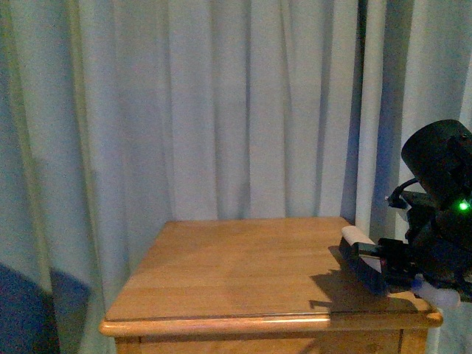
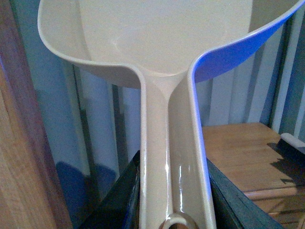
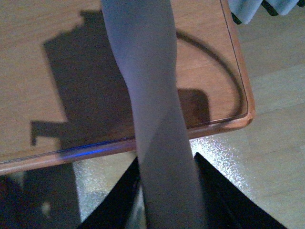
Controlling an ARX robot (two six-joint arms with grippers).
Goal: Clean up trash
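Observation:
No white tissue wad shows in any view. My left gripper [image 2: 172, 183] is shut on the handle of the pale dustpan [image 2: 157, 38], whose scoop is held up off the table's left side, in front of the curtain. The left arm is out of the front view. My right gripper [image 3: 167, 162] is shut on the pale handle of the brush [image 3: 143, 71]. In the front view the right gripper [image 1: 404, 267] holds the brush [image 1: 365, 262], dark bristles down, over the table's near right corner. The brush also shows in the left wrist view [image 2: 291, 148].
The wooden table [image 1: 236, 273] has a rounded front edge, and its near right corner shows in the right wrist view [image 3: 240, 114]. Pale curtains [image 1: 221, 110] hang close behind it. A pale floor [image 3: 271, 157] lies below. A wooden panel [image 2: 19, 167] stands beside the dustpan.

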